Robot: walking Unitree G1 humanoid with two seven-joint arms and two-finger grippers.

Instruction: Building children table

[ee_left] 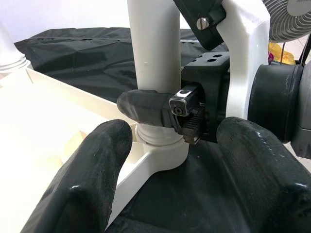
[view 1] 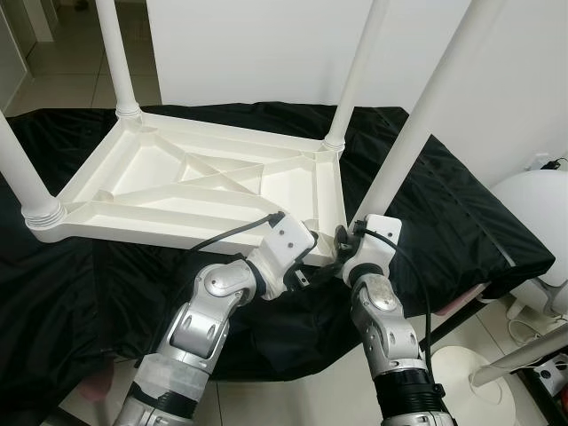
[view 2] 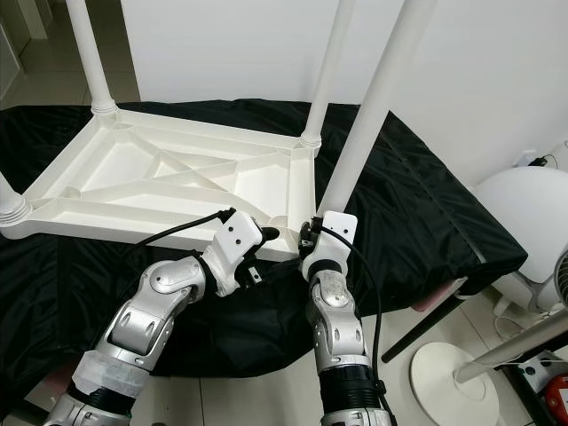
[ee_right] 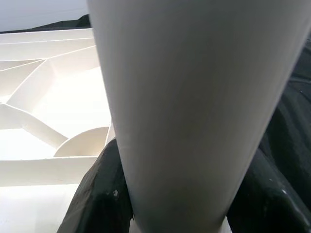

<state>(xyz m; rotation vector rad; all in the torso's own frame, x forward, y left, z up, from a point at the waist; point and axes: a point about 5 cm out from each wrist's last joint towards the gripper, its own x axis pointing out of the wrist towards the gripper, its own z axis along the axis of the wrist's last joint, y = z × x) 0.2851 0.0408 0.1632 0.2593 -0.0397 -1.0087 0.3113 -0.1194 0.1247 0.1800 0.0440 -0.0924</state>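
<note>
- White tabletop (view 1: 204,182): upside down on a black cloth (view 1: 461,213), ribs up.
- Near-corner leg (view 1: 417,124): upright in its socket.
- Right gripper (ee_left: 160,109): jaws clamped round that leg's base.
- Left gripper (ee_left: 165,170): jaws parted, holding nothing, just beside the socket.
- White fan (view 1: 541,213): beyond the cloth's right edge.

Silver jointed arms, white wrist housings, black cables; black-fingered left tool (view 1: 312,266).
</note>
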